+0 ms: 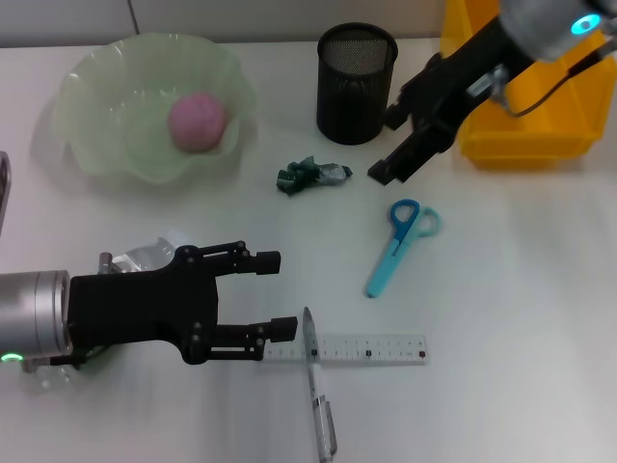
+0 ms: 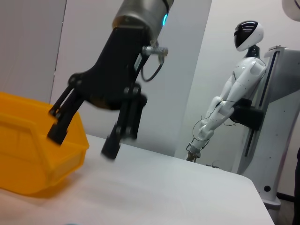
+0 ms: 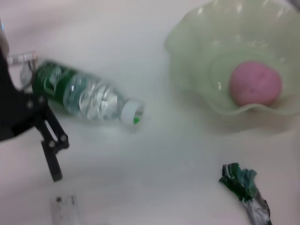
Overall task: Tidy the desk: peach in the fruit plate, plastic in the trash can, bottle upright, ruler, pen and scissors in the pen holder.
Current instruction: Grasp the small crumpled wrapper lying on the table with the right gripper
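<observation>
White tabletop (image 1: 521, 318) fills the head view; the left wrist view adds grey wall panels and a white humanoid figure (image 2: 234, 89) on a stand beyond the far edge.

The left gripper (image 1: 272, 294) hangs low at the near left, its jaws spread wide with nothing between them. The lower fingertip (image 1: 282, 328) sits just beside the end of the ruler (image 1: 352, 349), which runs on away from the jaws. The pen (image 1: 319, 394) crosses the ruler's near end right by that fingertip and extends toward the table's front edge. Behind the jaws, under the wrist, lies the bottle (image 3: 86, 93) on its side, green label and white cap showing in the right wrist view; in the head view only clear parts and a bit of the green label show around the arm.

The right gripper (image 1: 393, 147) hovers at the far right, jaws open and empty. The pen holder (image 1: 357, 82) stands just beside its upper finger. The yellow bin (image 1: 540, 116) sits behind the arm. Out ahead of its tips, close by, lies the green plastic (image 1: 310, 175), crumpled. The scissors (image 1: 397, 243) lie below the lower tip, blue handles nearest it, blades pointing away.

The peach (image 1: 198, 122) rests toward the right side of the plate (image 1: 106, 125), well apart from both sets of jaws.
</observation>
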Motion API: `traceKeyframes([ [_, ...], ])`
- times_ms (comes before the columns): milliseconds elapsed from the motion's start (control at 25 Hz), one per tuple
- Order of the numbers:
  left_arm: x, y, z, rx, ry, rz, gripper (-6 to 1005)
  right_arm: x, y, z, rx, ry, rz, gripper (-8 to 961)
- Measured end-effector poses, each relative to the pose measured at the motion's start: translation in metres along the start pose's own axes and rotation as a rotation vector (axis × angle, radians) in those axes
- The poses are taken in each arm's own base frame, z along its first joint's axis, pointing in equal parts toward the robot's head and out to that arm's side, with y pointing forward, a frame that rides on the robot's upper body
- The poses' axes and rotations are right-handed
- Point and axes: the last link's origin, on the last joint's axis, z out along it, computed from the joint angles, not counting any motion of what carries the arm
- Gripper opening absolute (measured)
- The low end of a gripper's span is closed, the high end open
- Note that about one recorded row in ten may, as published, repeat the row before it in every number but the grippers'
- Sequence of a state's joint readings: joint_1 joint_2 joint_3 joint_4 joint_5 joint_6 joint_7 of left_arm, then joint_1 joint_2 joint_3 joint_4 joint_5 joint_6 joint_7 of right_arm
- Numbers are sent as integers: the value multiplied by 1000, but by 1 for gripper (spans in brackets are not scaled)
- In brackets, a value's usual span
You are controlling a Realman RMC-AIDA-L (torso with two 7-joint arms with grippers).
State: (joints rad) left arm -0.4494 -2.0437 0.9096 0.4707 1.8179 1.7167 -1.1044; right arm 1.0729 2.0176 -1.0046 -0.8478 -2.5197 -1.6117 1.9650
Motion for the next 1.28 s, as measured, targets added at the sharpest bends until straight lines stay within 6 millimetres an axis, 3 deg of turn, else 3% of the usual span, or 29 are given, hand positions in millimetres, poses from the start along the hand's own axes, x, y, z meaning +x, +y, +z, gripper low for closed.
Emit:
traceKeyframes([
  [200,0,0,0,0,0,-1,796,-12,9,35,44,59,-127,823],
  [400,0,0,0,-3,1,-8,795,-13,7,56,91,67,-162,823],
  [960,0,1,-1,-5,5,-70,795,-3,-11,90,207,-76,-55,821],
  [1280,0,0,-3,0,6,-85,794,5,-12,104,219,-123,-24,818],
])
